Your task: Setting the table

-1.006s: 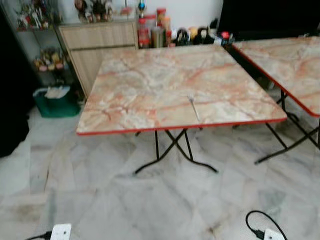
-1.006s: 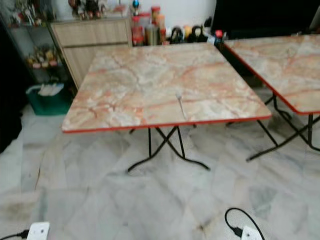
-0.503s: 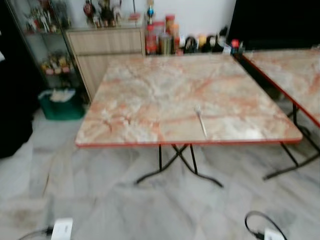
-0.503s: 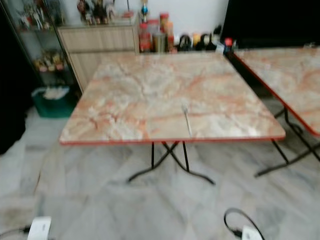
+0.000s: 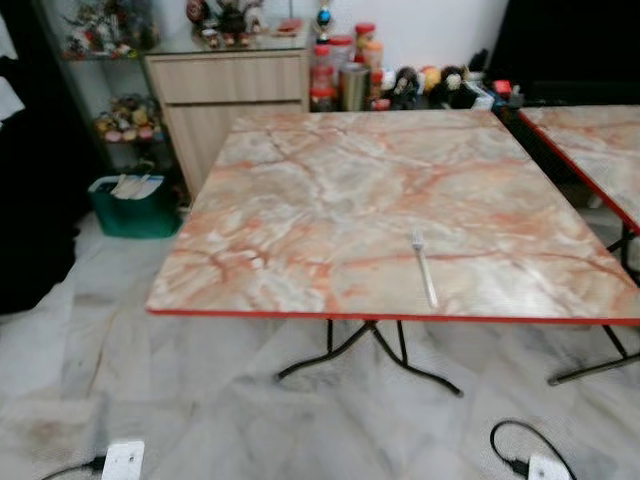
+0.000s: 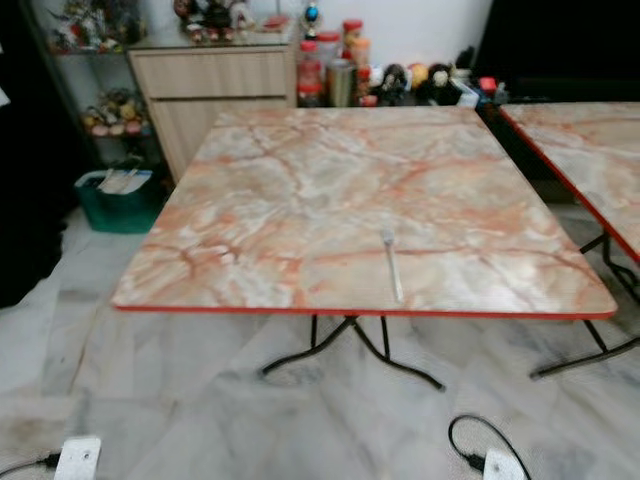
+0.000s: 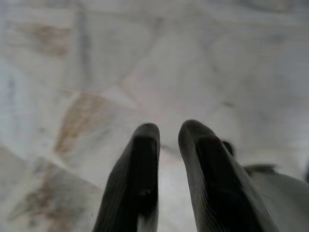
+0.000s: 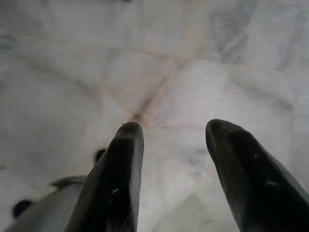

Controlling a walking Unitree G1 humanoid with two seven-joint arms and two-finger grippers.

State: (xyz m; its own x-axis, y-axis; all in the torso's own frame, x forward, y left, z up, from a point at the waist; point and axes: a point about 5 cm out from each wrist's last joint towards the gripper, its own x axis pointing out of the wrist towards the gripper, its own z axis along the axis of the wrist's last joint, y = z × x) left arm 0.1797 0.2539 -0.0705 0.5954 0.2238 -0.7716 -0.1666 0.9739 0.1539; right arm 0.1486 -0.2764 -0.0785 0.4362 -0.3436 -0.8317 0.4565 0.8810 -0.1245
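Observation:
A silver fork lies alone on the square marble-patterned table, close to its red front edge and right of centre, tines pointing away from me. Both arms hang down over the marble floor. In the left wrist view my left gripper points at the floor, its two black fingers almost together with nothing between them. My right gripper also faces the floor in the right wrist view, its fingers spread apart and empty.
A second marble table stands at the right. Behind are a wooden cabinet, jars and bottles, and a green bin. Black folding legs stand under the table. White parts of my own arms, with black cables, show above the floor.
The camera has come closer to the table and turned somewhat; the table and fork now sit larger and lower in view. The fork itself has not moved on the tabletop.

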